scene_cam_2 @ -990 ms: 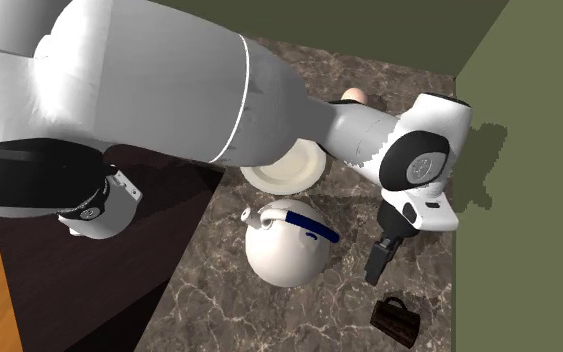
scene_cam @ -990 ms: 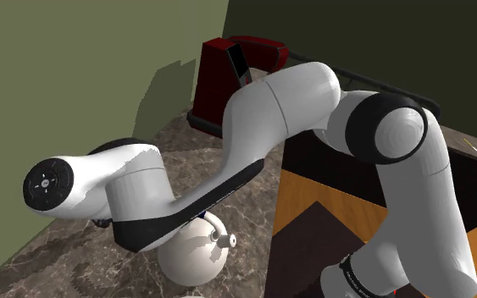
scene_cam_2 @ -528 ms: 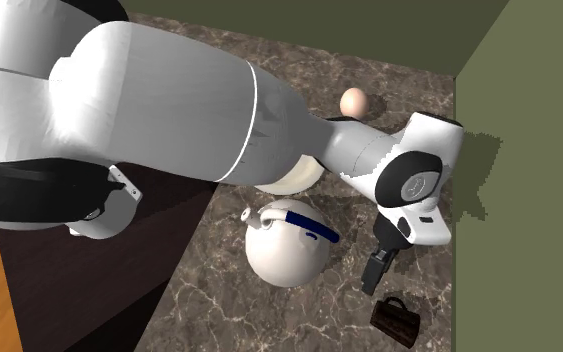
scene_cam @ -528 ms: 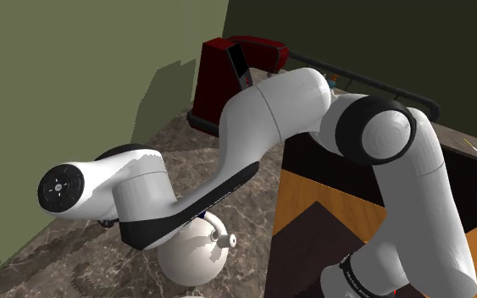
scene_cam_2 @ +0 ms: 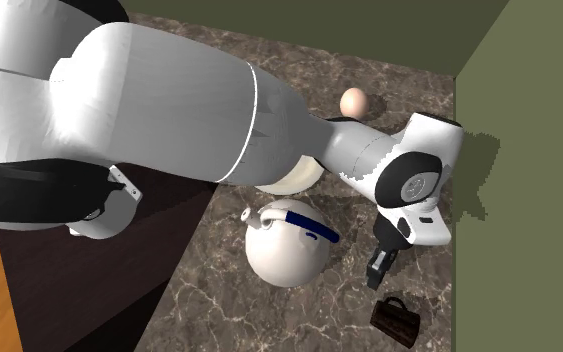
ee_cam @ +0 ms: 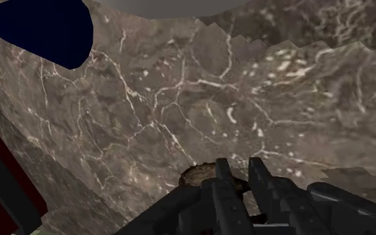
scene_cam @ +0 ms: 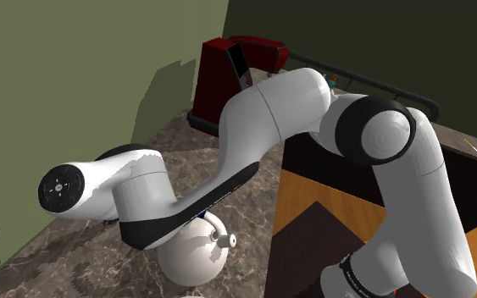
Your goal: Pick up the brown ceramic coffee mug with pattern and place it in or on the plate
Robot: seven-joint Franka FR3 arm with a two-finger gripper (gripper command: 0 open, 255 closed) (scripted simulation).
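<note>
1. Hovering hand (scene_cam_2: 376,272) just above mug (scene_cam_2: 394,321), standing on worktop (scene_cam_2: 219,310) near wall (scene_cam_2: 517,200), well apart from plate (scene_cam_2: 296,182).
2. Showing fingers (ee_cam: 221,177) narrowly parted, gripping nothing.
3. Recommending: widening fingers, centring over mug's rim, descending straight.
4. Avoiding nudging mug sideways; closing only after straddling one side.
5. Clearing teapot (scene_cam_2: 287,255) when lifting.

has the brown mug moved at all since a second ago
No. In the second exterior view the brown mug lies at the same spot on the counter, just as close to the green wall as before.
</note>
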